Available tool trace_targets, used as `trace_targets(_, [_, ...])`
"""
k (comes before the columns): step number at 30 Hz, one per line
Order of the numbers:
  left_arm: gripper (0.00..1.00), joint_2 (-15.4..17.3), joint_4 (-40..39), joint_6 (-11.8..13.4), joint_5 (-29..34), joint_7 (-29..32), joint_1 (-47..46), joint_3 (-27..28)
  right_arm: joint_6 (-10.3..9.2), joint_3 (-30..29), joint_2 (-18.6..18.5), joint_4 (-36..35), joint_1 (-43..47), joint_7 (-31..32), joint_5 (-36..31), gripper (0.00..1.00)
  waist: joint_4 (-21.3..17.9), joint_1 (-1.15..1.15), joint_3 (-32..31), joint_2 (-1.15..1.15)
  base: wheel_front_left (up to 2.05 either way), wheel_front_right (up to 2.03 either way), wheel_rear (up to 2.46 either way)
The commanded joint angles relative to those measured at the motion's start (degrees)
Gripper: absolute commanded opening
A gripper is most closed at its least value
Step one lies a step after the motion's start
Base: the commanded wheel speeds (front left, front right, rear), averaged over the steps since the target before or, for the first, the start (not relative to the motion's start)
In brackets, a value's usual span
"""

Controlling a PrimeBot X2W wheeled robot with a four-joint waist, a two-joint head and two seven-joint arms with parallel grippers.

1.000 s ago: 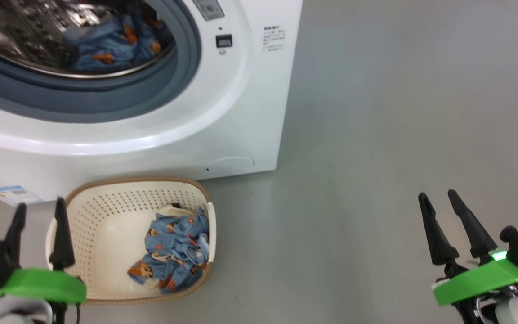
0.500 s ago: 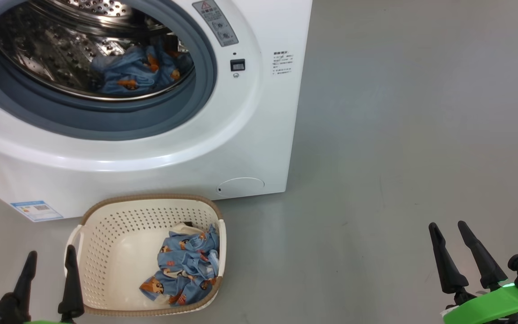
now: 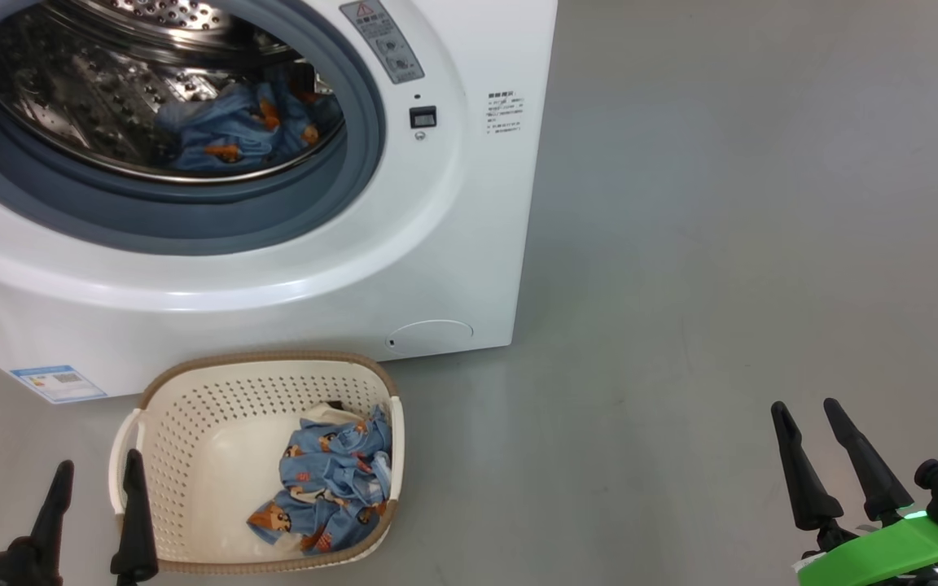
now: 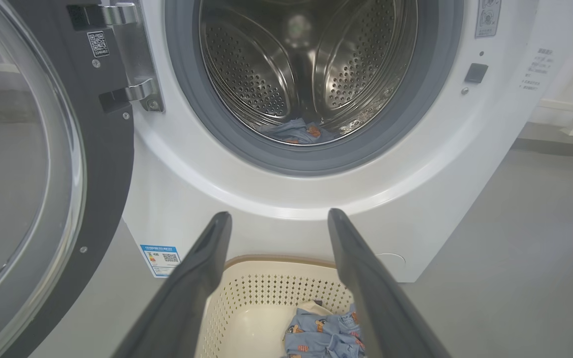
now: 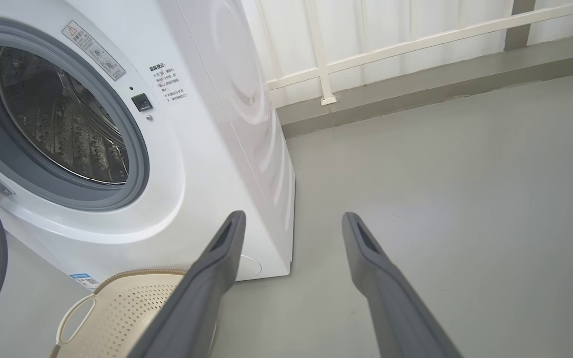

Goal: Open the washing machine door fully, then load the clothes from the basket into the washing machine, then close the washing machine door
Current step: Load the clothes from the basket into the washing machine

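The door (image 4: 102,149) stands swung open at left. The left gripper (image 3: 100,464), jaws apart and empty, hangs beside the basket (image 3: 265,362) holding blue clothes (image 3: 330,480). A garment (image 3: 225,134) lies in the washing machine (image 3: 453,244) drum. The right gripper (image 3: 803,403), jaws apart, hangs over the floor

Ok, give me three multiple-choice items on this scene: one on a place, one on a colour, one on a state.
1. The basket stands:
A) on top of the washer
B) on the floor before the washer
C) on a shelf

2. The basket's rim is:
A) green
B) black
C) brown

3. The door is:
A) open
B) shut
C) taken off

Answers:
1 B, it sits on the grey floor below the washer's front.
2 C, a brown woven-look band tops the cream walls.
3 A, it is swung aside, leaving the drum exposed.
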Motion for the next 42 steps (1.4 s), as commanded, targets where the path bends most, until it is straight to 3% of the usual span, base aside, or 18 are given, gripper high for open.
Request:
trace_targets(1, [1.00,0.74,-1.45,-0.14,-0.63,-0.32,-1.05,1.88,0.16,1.35,-0.64,-1.52,-0.62,-0.27,-0.15,1.00,-0.28,0.00,0.36,0.00,0.00,0.00,0.00])
trace_targets(12, [1.00,0.36,2.20,-0.14,-1.72,-0.32,-3.23,-0.07,0.16,1.29,0.17,-2.09,-2.50,-0.27,-0.28,1.00,-0.63,0.00,3.65,0.00,0.00,0.00,0.00])
trace_targets(24, [1.00,2.61,13.19,-0.14,-4.80,-0.32,-12.58,-7.45,0.16,0.88,1.99,-3.39,-7.80,-0.27,-0.77,1.00,-1.25,0.00,14.31,0.00,0.00,0.00,0.00])
trace_targets(35, [1.00,7.20,26.44,-0.14,-9.66,-0.32,-24.75,-17.97,0.16,1.61,3.56,-4.36,-12.84,-0.27,-1.50,1.00,-2.99,0.00,23.77,0.00,0.00,0.00,0.00])
trace_targets(42, [1.00,10.13,36.00,-0.14,-16.19,-0.32,-32.59,-28.29,0.16,2.34,4.27,-4.89,-15.05,-0.27,-1.72,1.00,-4.27,0.00,28.50,0.00,0.00,0.00,0.00])
